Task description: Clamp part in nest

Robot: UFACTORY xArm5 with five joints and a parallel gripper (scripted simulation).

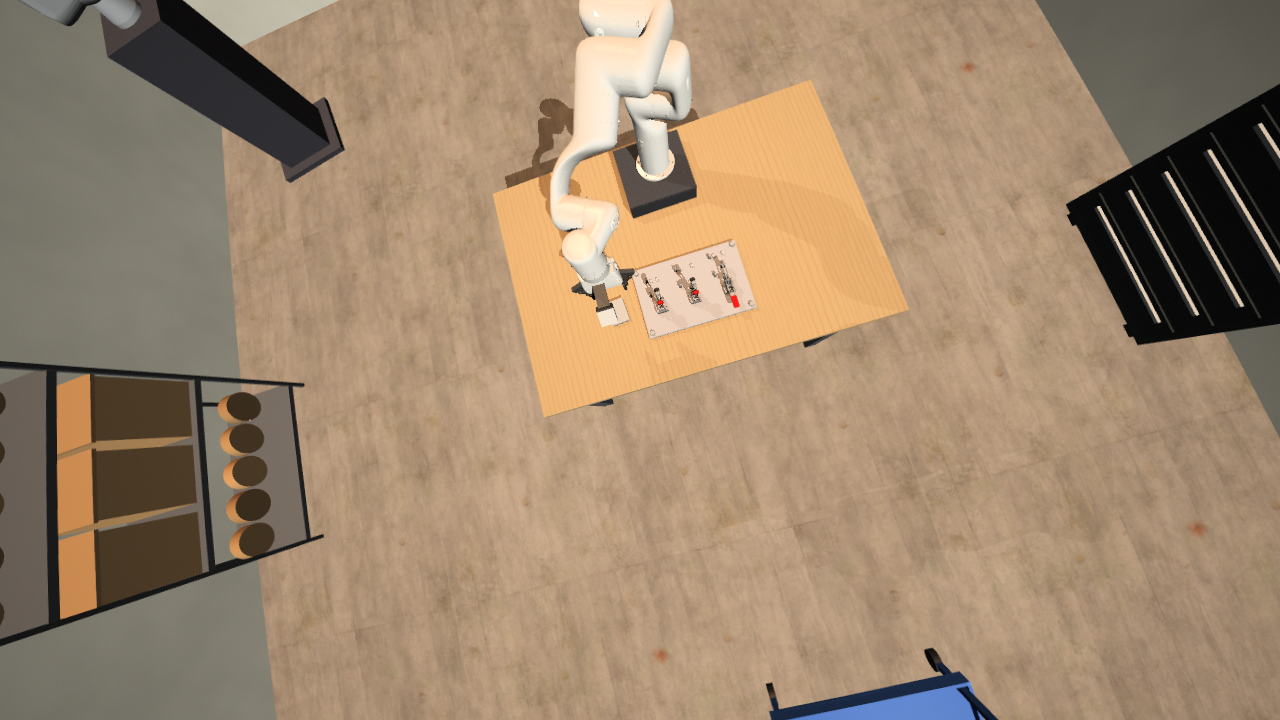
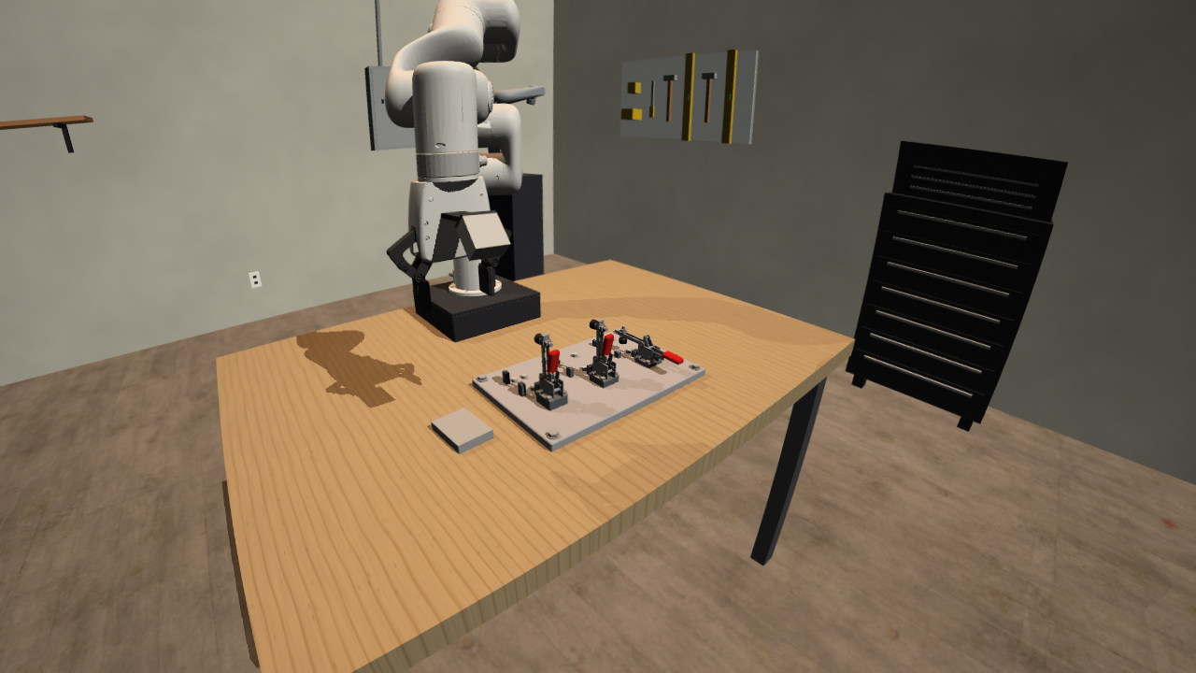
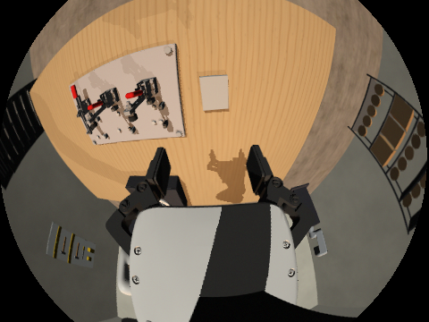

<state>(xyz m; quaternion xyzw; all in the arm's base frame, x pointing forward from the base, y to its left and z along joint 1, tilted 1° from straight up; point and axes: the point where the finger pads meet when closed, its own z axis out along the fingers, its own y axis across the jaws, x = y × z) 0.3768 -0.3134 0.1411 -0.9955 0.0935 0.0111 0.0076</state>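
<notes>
The part, a flat light-grey slab, lies on the table left of the fixture plate. The plate carries three toggle clamps. The left clamp and the middle clamp have their red handles upright. The right clamp has its red handle lying flat. My gripper is open and empty. It hangs high above the table, left of the plate and short of the part. In the top view my wrist covers some of the part.
The arm's black base block stands at the back of the table. A black drawer cabinet stands to the right, a shelf rack to the left, and a blue cart is on the floor in front.
</notes>
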